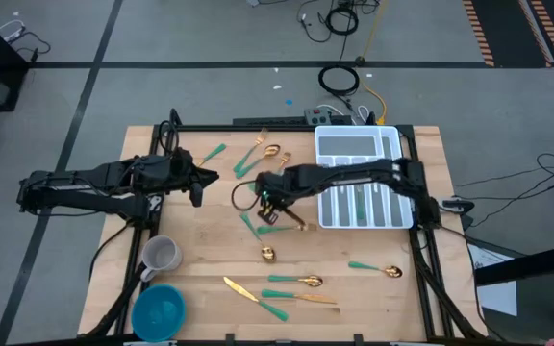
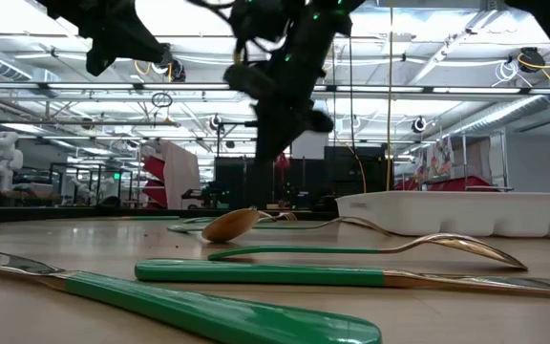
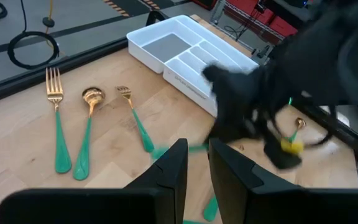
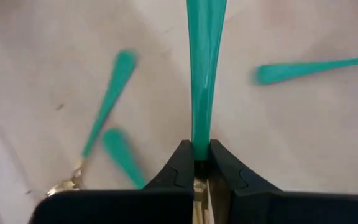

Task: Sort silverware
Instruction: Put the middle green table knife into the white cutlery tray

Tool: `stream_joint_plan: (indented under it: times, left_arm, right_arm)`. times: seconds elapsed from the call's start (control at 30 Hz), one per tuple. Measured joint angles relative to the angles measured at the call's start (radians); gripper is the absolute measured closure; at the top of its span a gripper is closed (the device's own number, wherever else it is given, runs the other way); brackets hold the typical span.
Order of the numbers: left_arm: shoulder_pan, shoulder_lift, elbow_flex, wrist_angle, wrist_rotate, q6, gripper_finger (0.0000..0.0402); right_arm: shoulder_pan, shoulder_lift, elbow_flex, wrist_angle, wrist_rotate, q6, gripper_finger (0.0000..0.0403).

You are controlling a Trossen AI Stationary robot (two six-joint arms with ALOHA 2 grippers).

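High view: right gripper (image 1: 269,204) is down at mid-table among a cluster of teal-handled, gold-headed utensils, pinching one teal-handled piece (image 1: 265,213) at its fingers; the white plastic compartmented tray (image 1: 358,146) sits behind and beside that arm w/ one teal-handled piece already in one of its long slots, so sorting is started but far from done. Left gripper (image 1: 197,188) hangs above the table well apart from the cluster, fingers close together w/ a narrow gap, holding nothing. Still loose: a gold fork w/ teal handle (image 1: 254,154) and gold spoon (image 1: 264,156) beyond the fingers, a gold spoon head (image 1: 268,254) and a knife w/ teal handle (image 1: 255,297) toward the near edge, another spoon (image 1: 377,268) near the tray side; grey mug (image 1: 160,256) and blue bowl (image 1: 159,311) at the left corner. Low view: right gripper (image 2: 273,134) is dark overhead, off the wood; spoons and a green handle (image 2: 256,273) lie in the foreground, tray (image 2: 466,212) behind. Left wrist view: own fingers (image 3: 173,167) nearly together, empty; fork (image 3: 56,118), spoon (image 3: 88,127), small fork (image 3: 135,121) ahead of them, tray (image 3: 185,53) beyond. Right wrist view: fingers (image 4: 180,163) pressed onto a teal handle (image 4: 204,68) running straight out between them; other handles blurred alongside. Most of the set looks unsorted.
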Motion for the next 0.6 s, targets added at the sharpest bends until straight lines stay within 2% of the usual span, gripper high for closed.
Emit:
stream_joint_plan:
  times: [0.17,0.3,0.6]
  left_arm:
    - [0.0,0.0,0.0,-0.001,0.0,0.0,0.0329]
    - [0.0,0.0,0.0,-0.005,0.0,0.002,0.0329]
    - [0.0,0.0,0.0,-0.005,0.0,0.026,0.0329]
  right_arm:
    - [-0.055,-0.082,0.001,-0.097,0.108,-0.034,0.0402]
    - [-0.085,-0.152,0.002,-0.223,0.191,-0.295,0.0402]
    - [-0.12,-0.22,0.002,-0.529,0.25,-1.022,0.0403]
